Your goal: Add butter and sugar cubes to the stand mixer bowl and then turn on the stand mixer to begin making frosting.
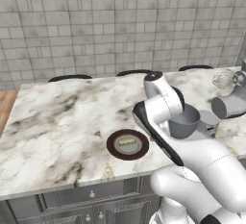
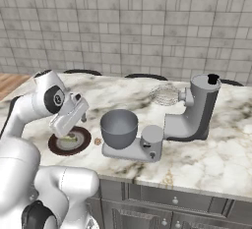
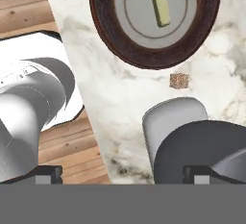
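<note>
The butter point(image 3: 160, 2), a pale-yellow stick, lies on a dark brown round plate point(image 3: 144, 59) on the marble counter. One tan speckled sugar cube point(image 3: 178, 80) sits on the counter between the plate and the stand mixer bowl point(image 3: 206, 146); I cannot see a second cube. The grey bowl point(image 2: 118, 127) stands on the flat base of the stand mixer point(image 2: 197, 110), whose head is tilted up with the whisk point(image 2: 165, 95) in the air. My gripper point(image 2: 64, 127) hovers to the right of the plate, open, with nothing between its fingers point(image 3: 48, 172).
The counter's front edge runs just below the plate point(image 1: 127, 144), with wooden floor beyond it. My own arm crosses in front of the bowl point(image 1: 185, 122) in the left base view. A tiled wall backs the counter.
</note>
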Motion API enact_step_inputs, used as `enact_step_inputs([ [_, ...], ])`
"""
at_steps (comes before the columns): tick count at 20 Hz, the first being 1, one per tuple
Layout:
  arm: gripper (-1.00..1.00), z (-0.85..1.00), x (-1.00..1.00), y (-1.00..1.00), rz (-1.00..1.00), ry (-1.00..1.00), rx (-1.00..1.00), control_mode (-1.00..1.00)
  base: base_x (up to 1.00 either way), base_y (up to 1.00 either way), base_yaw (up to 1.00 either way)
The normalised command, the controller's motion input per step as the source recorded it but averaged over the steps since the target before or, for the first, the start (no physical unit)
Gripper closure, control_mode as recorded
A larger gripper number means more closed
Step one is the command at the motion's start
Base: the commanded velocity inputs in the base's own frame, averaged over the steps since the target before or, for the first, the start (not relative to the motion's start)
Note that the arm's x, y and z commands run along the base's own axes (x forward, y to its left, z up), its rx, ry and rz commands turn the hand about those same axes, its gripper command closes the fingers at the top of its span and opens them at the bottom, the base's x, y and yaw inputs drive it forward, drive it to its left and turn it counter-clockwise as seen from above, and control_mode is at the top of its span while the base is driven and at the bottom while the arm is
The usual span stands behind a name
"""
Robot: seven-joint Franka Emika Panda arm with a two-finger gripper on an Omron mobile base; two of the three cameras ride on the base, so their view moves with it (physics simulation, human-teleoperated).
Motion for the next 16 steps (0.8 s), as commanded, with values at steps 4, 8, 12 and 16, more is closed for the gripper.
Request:
enact_step_inputs([
  [4, -1.00, -0.36, 0.01, 0.00, 0.03, 0.06, 0.00, -1.00, 0.00, 0.00, 0.00],
  [8, -1.00, -0.31, 0.03, 0.00, 0.04, 0.05, 0.00, -1.00, 0.00, 0.00, 0.00],
  [12, -1.00, -0.35, 0.13, 0.00, 0.04, 0.03, 0.00, -1.00, 0.00, 0.00, 0.00],
  [16, -1.00, -0.34, 0.22, -0.04, 0.03, 0.01, 0.00, -1.00, 0.00, 0.00, 0.00],
])
